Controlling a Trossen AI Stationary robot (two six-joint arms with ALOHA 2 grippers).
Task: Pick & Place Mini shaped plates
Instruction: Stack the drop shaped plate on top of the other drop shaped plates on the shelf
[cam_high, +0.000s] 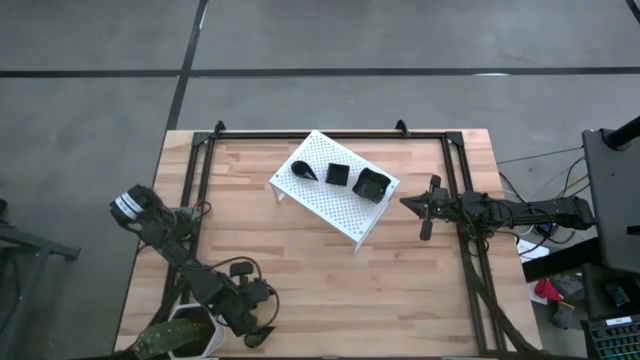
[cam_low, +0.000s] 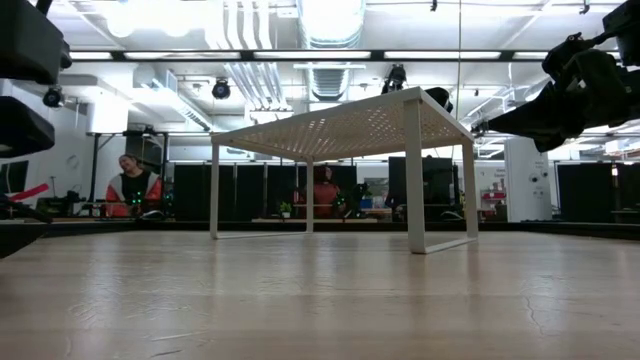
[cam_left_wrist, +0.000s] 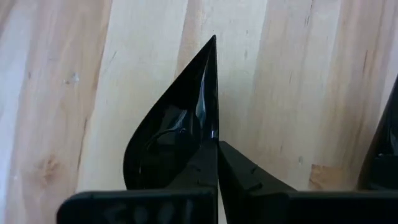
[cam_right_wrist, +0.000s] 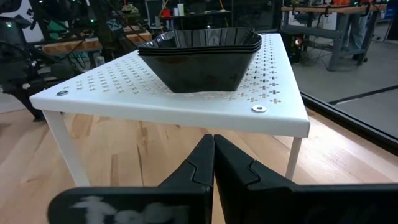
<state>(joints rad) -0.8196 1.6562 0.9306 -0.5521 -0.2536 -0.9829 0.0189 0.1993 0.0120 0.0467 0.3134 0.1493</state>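
On the white perforated rack (cam_high: 335, 205), three glossy black mini plates rest on their bases: a teardrop (cam_high: 303, 170), a small square (cam_high: 337, 174) and a wavy-rimmed square (cam_high: 371, 184). In the right wrist view the wavy square (cam_right_wrist: 199, 59) shows stacked rims. My right gripper (cam_high: 405, 201) hovers shut just right of the rack, level with it (cam_right_wrist: 213, 138). My left gripper (cam_high: 258, 335) is near the table's near edge, shut on another black teardrop plate (cam_left_wrist: 168, 137). My left gripper (cam_left_wrist: 217, 144) pinches the teardrop plate by its straight side rim (cam_left_wrist: 213, 124), near the rounded end. One finger (cam_left_wrist: 199, 168) lies over the plate's hollow and the other (cam_left_wrist: 249, 174) is outside it. The pointed tip (cam_left_wrist: 214, 40) points away from the fingers. I cannot tell whether it is lifted clear.
A white pot with a plant (cam_high: 188, 335) stands at the near left corner, close to my left arm. Black frame rails (cam_high: 197, 200) run along the table's sides. Another dark shape (cam_left_wrist: 382, 155) lies beside the held plate. People (cam_low: 130, 185) sit beyond the table.
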